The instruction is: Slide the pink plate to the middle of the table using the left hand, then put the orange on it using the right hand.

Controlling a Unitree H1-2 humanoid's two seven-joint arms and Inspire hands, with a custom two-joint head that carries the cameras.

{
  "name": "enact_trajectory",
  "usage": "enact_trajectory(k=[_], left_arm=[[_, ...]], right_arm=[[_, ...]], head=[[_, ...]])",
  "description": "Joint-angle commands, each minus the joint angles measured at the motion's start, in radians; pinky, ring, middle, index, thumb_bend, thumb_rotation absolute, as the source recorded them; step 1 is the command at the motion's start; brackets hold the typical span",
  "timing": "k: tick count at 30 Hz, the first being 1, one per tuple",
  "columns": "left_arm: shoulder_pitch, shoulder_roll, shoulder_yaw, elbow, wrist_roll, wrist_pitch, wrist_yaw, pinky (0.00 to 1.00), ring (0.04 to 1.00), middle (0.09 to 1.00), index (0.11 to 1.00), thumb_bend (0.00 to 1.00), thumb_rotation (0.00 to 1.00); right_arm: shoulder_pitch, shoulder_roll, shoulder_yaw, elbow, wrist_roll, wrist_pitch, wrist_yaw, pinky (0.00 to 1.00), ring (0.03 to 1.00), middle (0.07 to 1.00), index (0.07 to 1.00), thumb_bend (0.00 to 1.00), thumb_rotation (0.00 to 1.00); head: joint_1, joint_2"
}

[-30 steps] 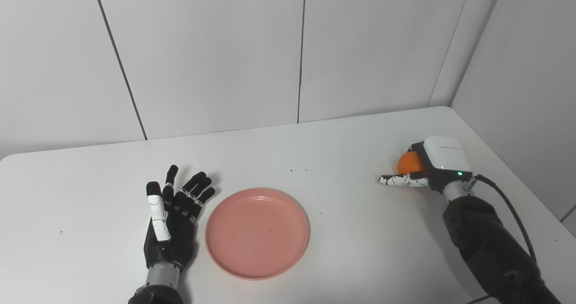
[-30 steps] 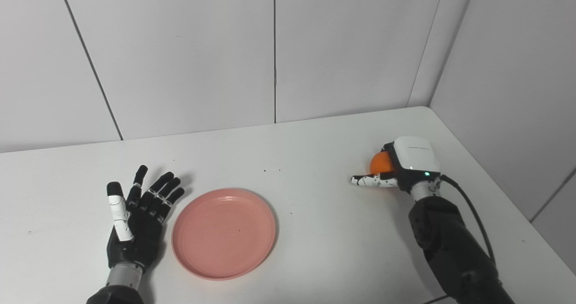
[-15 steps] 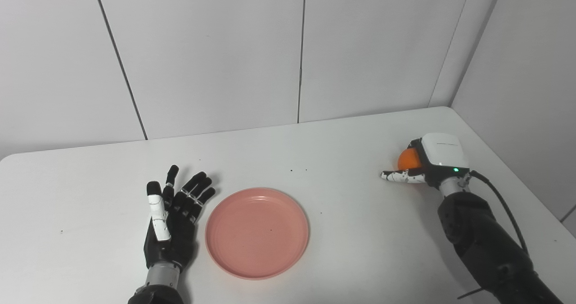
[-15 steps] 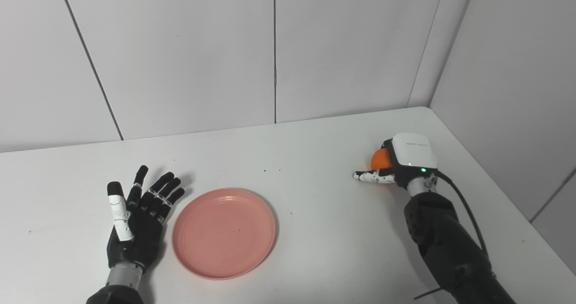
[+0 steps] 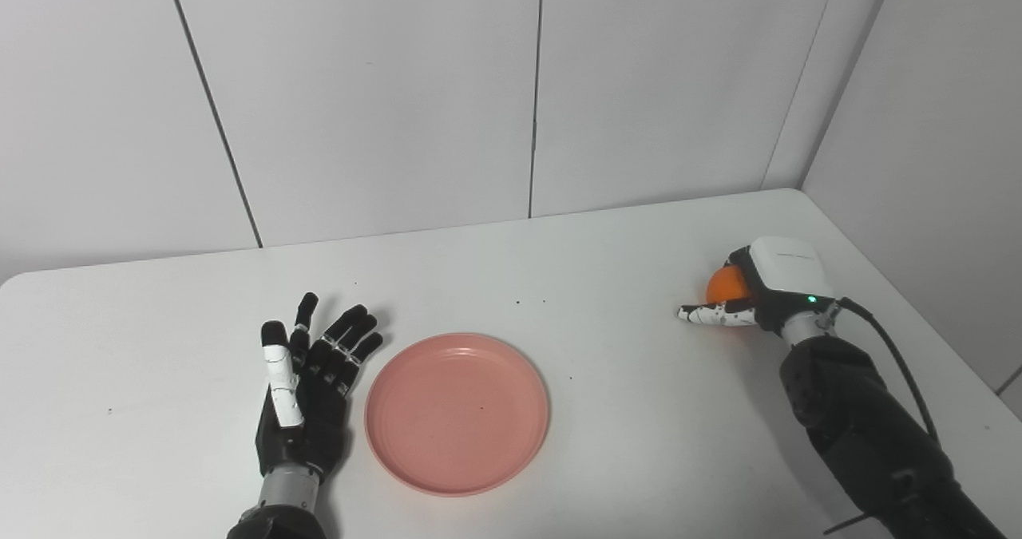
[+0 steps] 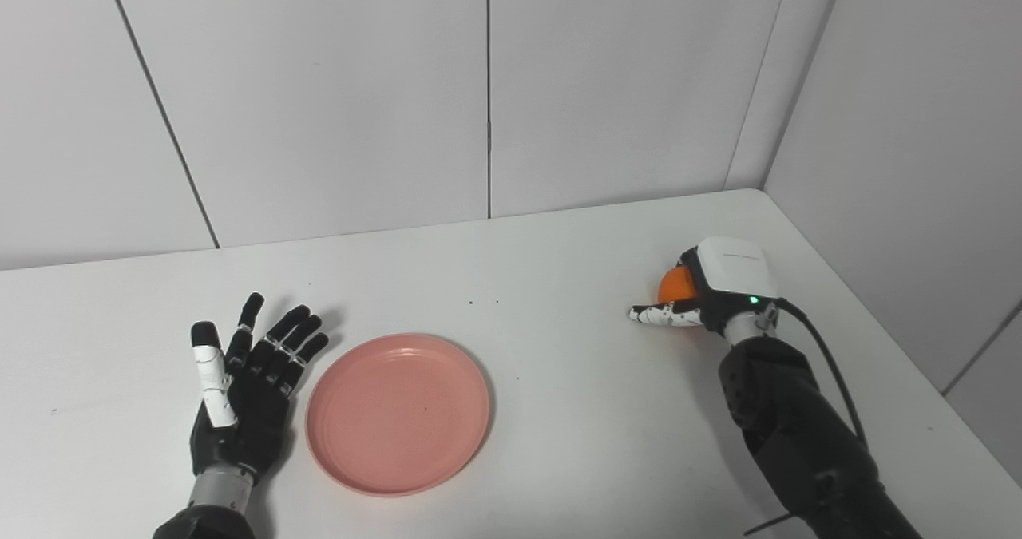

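Observation:
The pink plate (image 5: 457, 411) lies flat on the white table (image 5: 607, 379), near the front and a little left of centre. My left hand (image 5: 307, 395) rests palm up just left of the plate, open, fingers spread, not touching it. The orange (image 5: 725, 285) sits at the far right of the table. My right hand (image 5: 770, 283) is against its right side, and the white back of the hand hides most of it. The thumb (image 5: 711, 315) sticks out straight to the left in front of the orange. The other fingers are hidden.
The table's right edge (image 5: 894, 283) runs close behind my right hand, with a wall corner beyond. A black cable (image 5: 894, 363) loops from the right wrist. Small dark specks (image 5: 519, 302) dot the table behind the plate.
My right hand has shifted slightly farther back on the table at the orange, then held nearly still. The plate and my left hand have not moved.

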Motion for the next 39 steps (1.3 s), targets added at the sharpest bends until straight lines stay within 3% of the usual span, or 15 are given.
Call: enact_trajectory(k=[1,10,16,21,25,29,39], left_arm=[[0.02,-0.002,-0.001,0.018,0.007,0.04,0.024,0.75,0.743,0.68,0.972,0.92,0.81],[0.026,-0.015,-0.005,0.018,0.007,0.035,0.027,0.75,0.739,0.672,0.971,0.92,0.8],[0.031,-0.026,-0.016,0.02,0.02,0.021,0.031,0.75,0.732,0.663,0.963,0.92,0.81],[0.034,-0.038,-0.027,0.026,0.028,0.01,0.037,0.75,0.733,0.668,0.956,0.92,0.8],[0.038,-0.052,-0.031,0.025,0.038,0.002,0.048,0.73,0.717,0.661,0.952,0.91,0.8],[0.045,-0.064,-0.039,0.02,0.045,0.0,0.061,0.73,0.715,0.662,0.945,0.9,0.8],[0.044,-0.079,-0.053,0.026,0.055,-0.013,0.081,0.73,0.718,0.653,0.946,0.89,0.82]], right_arm=[[-0.006,-0.019,-0.015,-0.041,0.016,0.019,0.009,0.09,0.149,0.217,0.263,0.52,0.42],[-0.008,-0.035,-0.032,-0.2,-0.001,-0.001,0.017,0.06,0.122,0.184,0.234,0.54,0.32],[-0.024,-0.03,-0.031,-0.295,-0.007,0.016,0.068,0.07,0.132,0.197,0.246,0.53,0.38],[-0.038,-0.009,-0.041,-0.364,-0.002,0.025,0.111,0.07,0.128,0.194,0.248,0.54,0.39],[-0.044,0.006,-0.036,-0.405,-0.011,0.003,0.113,0.08,0.143,0.216,0.308,0.55,0.37],[-0.043,0.013,-0.029,-0.42,-0.002,-0.043,0.095,0.08,0.131,0.194,0.245,0.54,0.35],[-0.056,0.095,0.025,-0.53,-0.013,-0.037,0.131,0.08,0.127,0.191,0.241,0.54,0.38]], head=[[0.001,0.001],[0.023,0.003],[0.054,0.005],[0.104,0.003],[0.146,0.004],[0.177,0.006],[0.223,0.009]])
